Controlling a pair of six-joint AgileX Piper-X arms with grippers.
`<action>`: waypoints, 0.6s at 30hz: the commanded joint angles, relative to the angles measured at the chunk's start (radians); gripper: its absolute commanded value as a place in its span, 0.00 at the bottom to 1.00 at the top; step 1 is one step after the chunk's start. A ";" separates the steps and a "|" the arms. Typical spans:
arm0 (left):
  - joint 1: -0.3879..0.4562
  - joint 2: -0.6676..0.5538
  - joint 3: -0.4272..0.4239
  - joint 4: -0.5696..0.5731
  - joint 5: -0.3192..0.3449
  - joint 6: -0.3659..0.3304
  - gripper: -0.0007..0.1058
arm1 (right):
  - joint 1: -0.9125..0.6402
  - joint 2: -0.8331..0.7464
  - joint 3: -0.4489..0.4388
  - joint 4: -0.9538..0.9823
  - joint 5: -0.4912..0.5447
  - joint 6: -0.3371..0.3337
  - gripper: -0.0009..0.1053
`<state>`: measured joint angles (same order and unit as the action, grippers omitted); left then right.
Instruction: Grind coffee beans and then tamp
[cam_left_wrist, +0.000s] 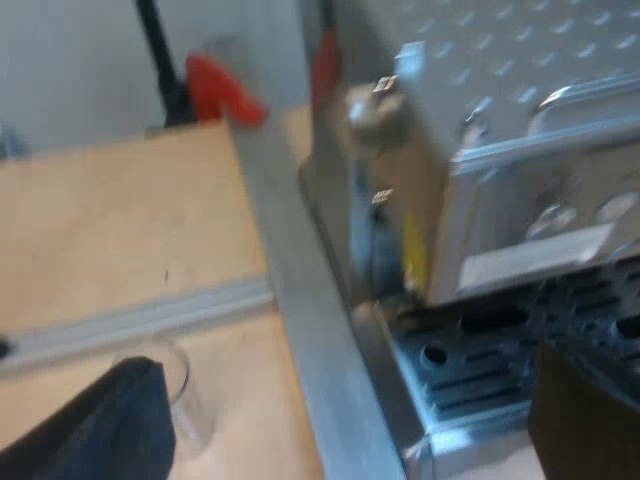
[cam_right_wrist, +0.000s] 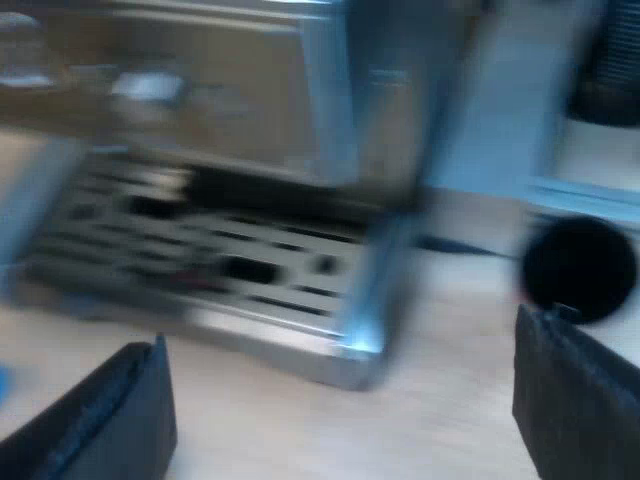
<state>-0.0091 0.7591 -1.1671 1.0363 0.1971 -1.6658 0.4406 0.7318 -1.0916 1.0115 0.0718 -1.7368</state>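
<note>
Steel espresso machine just beyond left gripper, spread apart | right gripper likewise apart

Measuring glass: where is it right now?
Left wrist view: the clear measuring glass stands on the wooden table beside the left pincer's black finger, across the metal rail from the silver espresso machine.

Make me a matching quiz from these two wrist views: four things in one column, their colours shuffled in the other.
Things:
1. measuring glass
2. espresso machine
3. round knob
4. tabletop

Colours:
a. pale wood
b. black
c. silver metal
d. clear

Pairs: 1-d, 2-c, 3-b, 4-a.
</note>
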 joint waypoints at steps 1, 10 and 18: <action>0.001 -0.006 -0.007 0.006 -0.019 -0.012 0.71 | -0.220 -0.002 -0.002 -0.005 -0.060 -0.066 0.68; 0.001 -0.124 -0.007 -0.002 -0.029 -0.012 0.71 | -0.496 -0.057 0.000 -0.012 -0.132 -0.147 0.68; 0.001 -0.298 0.013 -0.002 -0.063 -0.012 0.71 | -0.471 -0.235 0.000 0.009 -0.139 -0.153 0.68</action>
<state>-0.0073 0.4755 -1.1618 1.0440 0.1426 -1.6684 -0.0304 0.5028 -1.0864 1.0297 -0.0628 -1.8700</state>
